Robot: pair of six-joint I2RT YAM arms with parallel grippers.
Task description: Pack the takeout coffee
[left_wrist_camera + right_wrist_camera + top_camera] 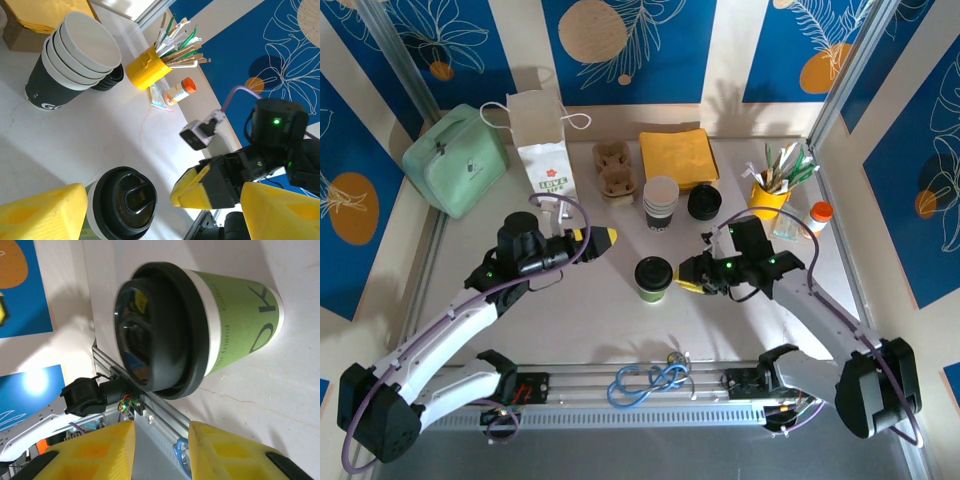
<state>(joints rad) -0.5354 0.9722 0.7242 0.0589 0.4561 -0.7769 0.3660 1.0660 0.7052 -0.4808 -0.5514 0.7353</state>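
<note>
One lidded coffee cup (653,277) stands on the table (582,322). The left gripper (607,238) is spread wide and empty. The right gripper (686,284), just beside the cup, is slightly parted and empty.

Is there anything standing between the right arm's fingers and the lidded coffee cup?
Nothing visible does. The right fingers point straight at the lidded coffee cup, with only bare table between them.

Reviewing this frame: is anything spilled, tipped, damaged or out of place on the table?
Nothing stands out. The lidded green cup stands upright with its lid seated and no spill around it. The paper bag and the cup stack are upright too.
</note>
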